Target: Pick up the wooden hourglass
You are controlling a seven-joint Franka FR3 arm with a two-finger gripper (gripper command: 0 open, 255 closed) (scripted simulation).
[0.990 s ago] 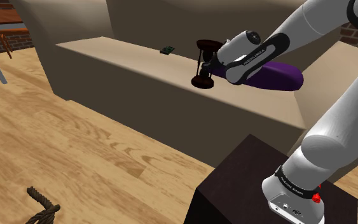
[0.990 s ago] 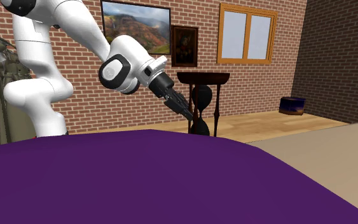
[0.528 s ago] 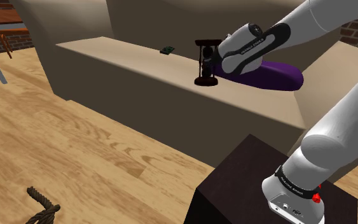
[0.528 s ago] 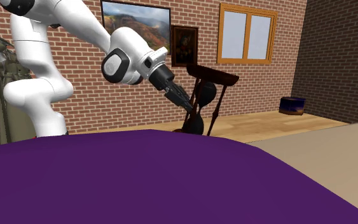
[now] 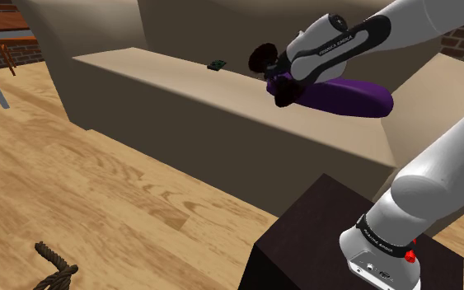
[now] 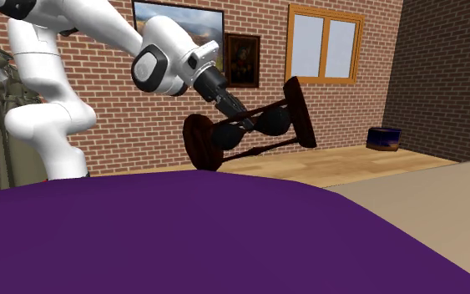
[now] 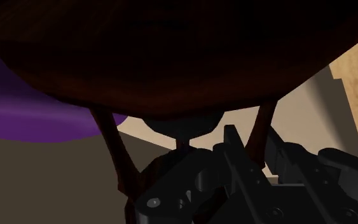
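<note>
Tipped from upright a second ago to almost level, the wooden hourglass (image 6: pixel 254 127) hangs in the black gripper (image 6: pixel 238 124) of the white Franka arm (image 6: pixel 74 50). It sits above the purple cushion (image 6: pixel 183 238) that spreads across the second exterior view's foreground. The fingers pinch the hourglass at its narrow waist, between the two dark bulbs. One round end plate points toward that view's lower left and the other toward its upper right, before a brick wall (image 6: pixel 350 108).

In the shoulder view the hourglass (image 5: pixel 262 58) is tilted in the gripper (image 5: pixel 276 74), over the beige sofa seat (image 5: pixel 164 82) and just beside the cushion (image 5: pixel 353 97). A small dark green object (image 5: pixel 216 64) lies on the seat well apart. In the wrist view an end plate (image 7: pixel 171 57) looms over the fingers, with slim posts running down on either side of a bulb.
</note>
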